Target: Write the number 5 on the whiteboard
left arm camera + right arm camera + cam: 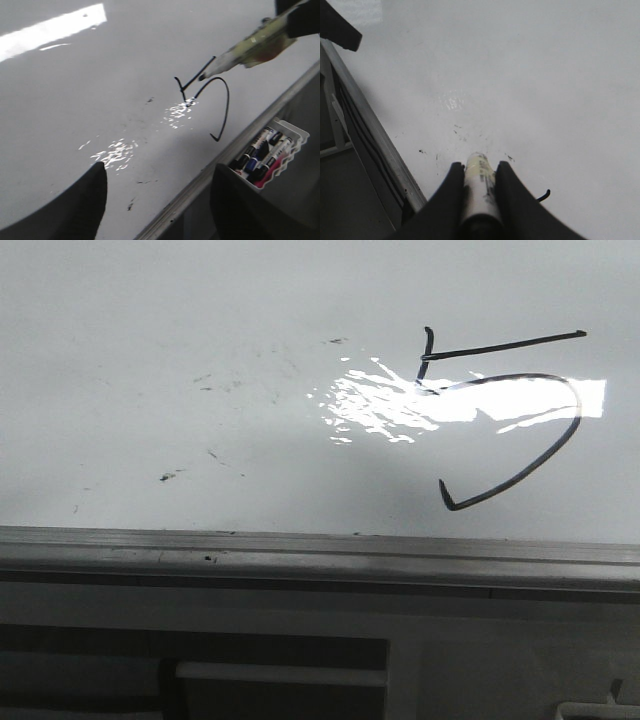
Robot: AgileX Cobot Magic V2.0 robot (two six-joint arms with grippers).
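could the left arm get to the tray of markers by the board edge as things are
Probably yes. The left gripper is open and holds nothing, and the marker tray hangs just past the whiteboard rail, with nothing between them. The right gripper and its marker are farther off, over the 5.

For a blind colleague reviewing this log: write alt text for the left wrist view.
A black hand-drawn number 5 sits on the glossy whiteboard, with a marker angled at its top bar. Beyond the board's grey edge rail hangs a white tray of markers; dark left gripper fingers frame the foreground.
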